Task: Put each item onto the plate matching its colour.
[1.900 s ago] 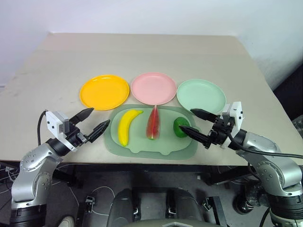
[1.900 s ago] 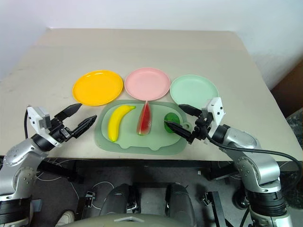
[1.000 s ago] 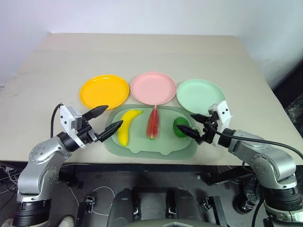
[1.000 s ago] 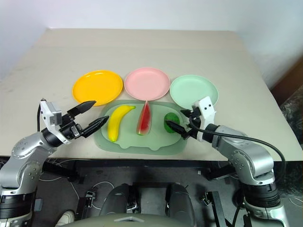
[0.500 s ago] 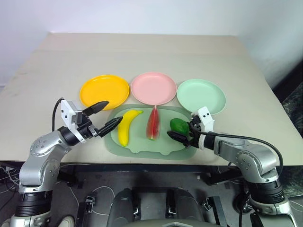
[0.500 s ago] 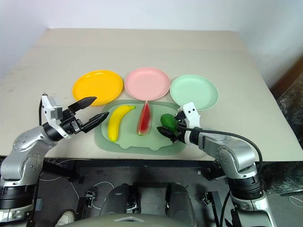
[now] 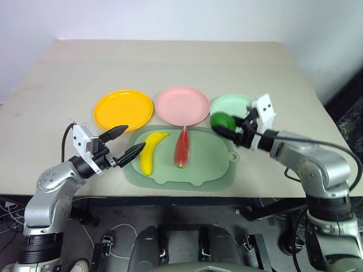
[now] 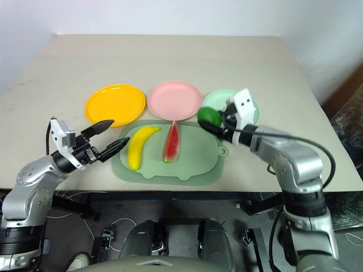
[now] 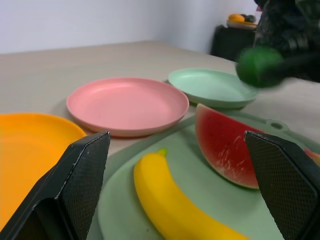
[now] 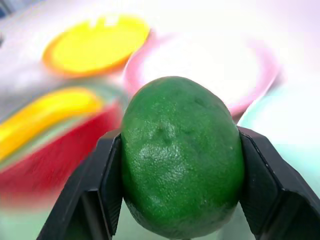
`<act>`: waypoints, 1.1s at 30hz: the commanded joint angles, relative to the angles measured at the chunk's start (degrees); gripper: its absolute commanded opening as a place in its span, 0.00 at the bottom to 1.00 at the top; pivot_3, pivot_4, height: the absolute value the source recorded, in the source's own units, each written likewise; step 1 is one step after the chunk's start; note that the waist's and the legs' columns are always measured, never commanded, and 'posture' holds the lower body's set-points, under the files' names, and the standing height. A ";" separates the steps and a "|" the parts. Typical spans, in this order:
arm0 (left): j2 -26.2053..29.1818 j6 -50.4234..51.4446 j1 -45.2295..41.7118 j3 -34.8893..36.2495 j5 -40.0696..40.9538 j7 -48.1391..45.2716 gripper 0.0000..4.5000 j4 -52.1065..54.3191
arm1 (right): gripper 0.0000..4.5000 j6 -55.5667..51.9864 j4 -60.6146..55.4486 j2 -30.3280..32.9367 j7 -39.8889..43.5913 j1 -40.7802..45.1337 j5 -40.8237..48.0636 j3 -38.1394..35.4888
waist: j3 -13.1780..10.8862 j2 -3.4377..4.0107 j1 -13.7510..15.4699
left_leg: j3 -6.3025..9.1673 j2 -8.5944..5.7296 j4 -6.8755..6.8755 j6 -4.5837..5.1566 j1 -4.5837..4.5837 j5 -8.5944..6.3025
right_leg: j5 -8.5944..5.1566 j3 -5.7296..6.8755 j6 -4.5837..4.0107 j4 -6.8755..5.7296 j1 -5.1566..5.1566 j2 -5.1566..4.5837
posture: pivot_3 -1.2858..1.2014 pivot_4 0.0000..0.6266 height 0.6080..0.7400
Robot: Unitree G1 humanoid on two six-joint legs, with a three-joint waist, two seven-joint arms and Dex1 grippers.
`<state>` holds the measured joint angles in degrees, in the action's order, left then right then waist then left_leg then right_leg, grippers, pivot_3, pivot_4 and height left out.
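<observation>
My right gripper [image 7: 224,124] is shut on the round dark-green fruit [image 7: 222,119] and holds it in the air over the near left rim of the mint green plate [image 7: 237,103]. The right wrist view has the fruit [image 10: 182,182] pinched between both black fingers. The yellow banana [image 7: 150,152] and the red watermelon wedge [image 7: 182,147] lie on the pale-green tray [image 7: 204,170]. My left gripper [image 7: 126,142] stands open just left of the banana, touching nothing. The yellow-orange plate [image 7: 123,110] and the pink plate [image 7: 182,105] are bare.
The three plates stand in a row just behind the tray, near the middle of the table. Bare beige tabletop [image 7: 170,62] stretches behind the plates and to both sides.
My right gripper closed on the green fruit and lifted it off the tray, up and back toward the mint green plate. The left gripper came in beside the banana, then held still, open.
</observation>
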<state>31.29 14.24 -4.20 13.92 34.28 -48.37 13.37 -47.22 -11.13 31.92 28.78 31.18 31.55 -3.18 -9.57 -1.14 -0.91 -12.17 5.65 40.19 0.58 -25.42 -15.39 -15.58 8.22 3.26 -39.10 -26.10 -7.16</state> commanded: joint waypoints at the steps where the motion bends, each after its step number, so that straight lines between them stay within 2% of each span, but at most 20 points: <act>1: -0.08 -1.47 1.25 1.25 -0.18 0.99 1.00 3.54 | 0.60 9.01 12.46 0.85 2.60 4.38 -7.12 2.15 | 0.00 0.00 0.21 | -0.02 0.00 0.00 0.00 0.01 0.00 | 0.00 0.00 0.00 0.00 0.01 0.00 | 0.52 0.24 0.66; 4: -0.11 -1.91 2.36 1.72 -0.41 1.73 1.00 4.44 | 0.60 15.28 23.46 0.60 4.15 8.21 -12.20 4.12 | 0.00 0.00 0.08 | -0.06 -0.01 0.01 0.00 0.00 0.01 | 0.00 -0.01 0.00 -0.01 -0.02 -0.01 | 0.52 0.24 0.66; 8: -0.21 -2.68 3.95 2.72 -0.44 2.93 1.00 5.59 | 0.60 23.84 41.63 -0.87 2.13 15.25 -19.60 6.32 | -0.01 0.02 -0.35 | -0.14 -0.01 0.01 -0.01 -0.01 0.01 | 0.00 -0.07 0.01 -0.07 -0.12 -0.01 | 0.52 0.24 0.66; 13: -0.22 -3.02 5.69 2.91 -0.15 3.84 1.00 6.96 | 0.97 28.49 47.64 -1.17 7.77 17.55 -20.98 6.07 | -0.01 0.03 -0.31 | -0.17 0.02 -0.03 -0.04 -0.02 0.03 | 0.00 -0.10 0.02 -0.08 -0.18 0.01 | 0.52 0.24 0.66; 15: -0.18 -3.09 6.05 3.07 0.06 4.17 1.00 7.08 | 0.99 28.45 46.59 -1.07 8.86 17.31 -21.09 5.63 | -0.02 0.03 -0.24 | -0.17 0.02 -0.02 -0.04 -0.02 0.03 | 0.00 -0.11 0.02 -0.08 -0.18 0.01 | 0.52 0.24 0.66; 19: 0.10 -3.16 6.34 2.91 0.22 4.21 1.00 7.16 | 0.99 26.72 41.40 -0.35 9.22 15.77 -20.46 3.83 | -0.02 0.03 -0.23 | -0.16 0.03 0.00 -0.05 -0.02 0.03 | 0.00 -0.11 0.01 -0.10 -0.18 0.00 | 0.52 0.24 0.66; 26: 0.65 -3.35 5.10 2.39 -0.24 3.57 1.00 5.53 | 0.99 20.05 19.09 2.87 10.54 6.74 -16.27 -0.78 | -0.02 0.03 0.03 | -0.13 0.04 -0.01 -0.05 -0.04 0.03 | 0.00 -0.11 0.01 -0.08 -0.18 0.00 | 0.52 0.24 0.66; 30: 0.86 -3.31 4.01 1.95 -0.38 2.83 1.00 4.42 | 0.99 6.48 5.01 3.23 10.12 3.60 -9.01 -3.29 | -0.01 0.04 -0.09 | -0.11 0.05 -0.02 -0.05 -0.03 0.03 | 0.00 -0.11 0.01 -0.10 -0.19 0.00 | 0.52 0.24 0.66; 33: 0.87 -3.30 2.93 1.44 -0.43 2.15 1.00 3.49 | 0.99 -8.22 -6.29 1.76 8.39 1.75 0.05 -4.22 | -0.01 0.04 -0.13 | -0.10 0.07 -0.03 -0.05 -0.03 0.03 | 0.00 -0.11 0.00 -0.08 -0.19 0.00 | 0.52 0.24 0.66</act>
<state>31.58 11.93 -0.69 14.99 34.15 -45.62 16.47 -48.24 -10.82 34.49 38.27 32.99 26.06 -5.76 -9.58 -1.09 -1.04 -12.27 5.72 40.16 0.53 -25.44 -15.36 -15.58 8.11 3.26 -39.18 -26.29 -7.16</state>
